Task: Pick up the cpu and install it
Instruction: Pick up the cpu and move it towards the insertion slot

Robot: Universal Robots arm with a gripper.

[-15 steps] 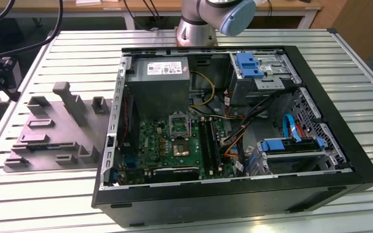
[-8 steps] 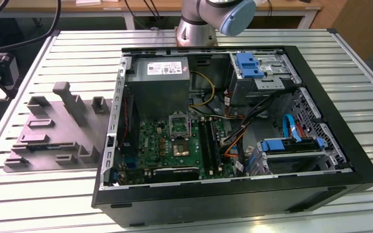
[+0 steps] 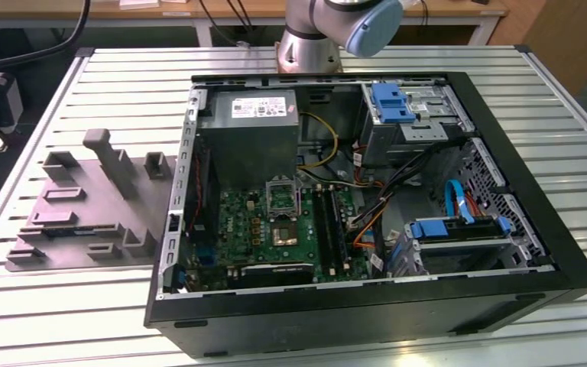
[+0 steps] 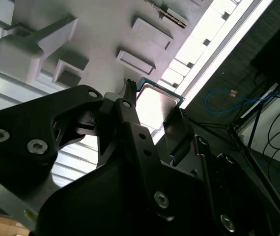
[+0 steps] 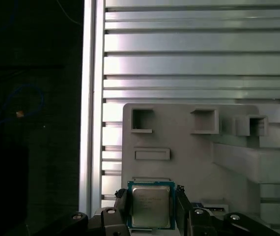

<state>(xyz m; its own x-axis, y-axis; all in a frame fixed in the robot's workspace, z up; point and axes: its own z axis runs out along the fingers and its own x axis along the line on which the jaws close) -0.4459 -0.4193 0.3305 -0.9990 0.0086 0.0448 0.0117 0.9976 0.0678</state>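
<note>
- Slatted aluminium table: it carries everything. The gaps between the slats are my first worry, since a dropped chip could land on edge or wedge in one.
- Open black PC tower case: it lies on its side with loose orange, blue and yellow cables inside. I reckon those could snag anything reaching in.
- Grey plastic fixture tray with moulded pockets: it sits on the table just beside the case, on the exterior view's left. Both wrist views look down on it.
- Green motherboard: it lies flat in the case floor, with the socket near the middle. If the chip goes in rotated or tilted, bent contacts look like the big risk. I can't make out any corner mark.
- Black two-finger tool: it's closed on the chip, with fingers against two opposite edges. That's a thin edge grip, so a bump might twist it.
- Small flat square cpu with silvery top and green rim: it's held in the tool, apparently lifted clear above the fixture tray.
  - Being square, it has no real long axis.
  - Its silvery face looks toward the first wrist view, with its edges roughly parallel to the tray's edges.
</note>
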